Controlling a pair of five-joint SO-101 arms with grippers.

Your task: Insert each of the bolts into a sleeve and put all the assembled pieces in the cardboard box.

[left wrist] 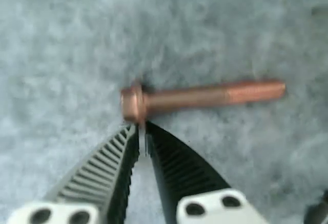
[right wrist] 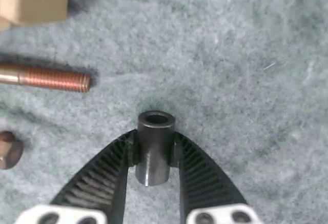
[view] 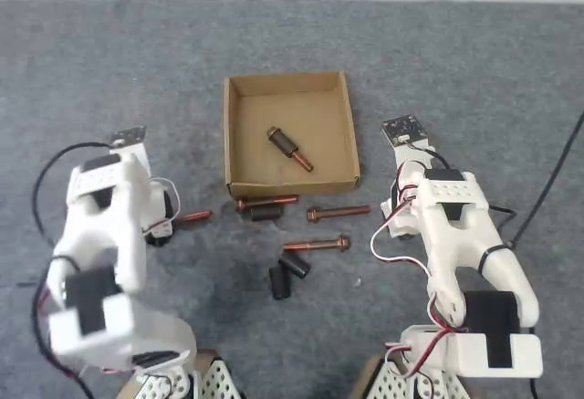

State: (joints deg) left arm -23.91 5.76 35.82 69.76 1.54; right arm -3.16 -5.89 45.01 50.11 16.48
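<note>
Bolts (view: 338, 211) five, sleeves (view: 279, 283) five, box (view: 292, 183) one

Grey, carpet-like bench (view: 474, 70) — on it lie an open cardboard box (view: 292, 183), several loose copper bolts (view: 339, 211) and three black sleeves (view: 279, 283).

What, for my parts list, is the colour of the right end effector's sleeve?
The sleeve is black, clearest in the right wrist view.

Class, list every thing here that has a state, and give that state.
cardboard box: open, one assembled piece inside.
assembled piece: bolt in sleeve, lying flat.
left gripper: shut, empty, by a loose bolt's head.
right gripper: shut on black sleeve, bore empty.
loose bolts: lying on carpet, unsleeved.
loose sleeves: lying on carpet, empty.
</note>
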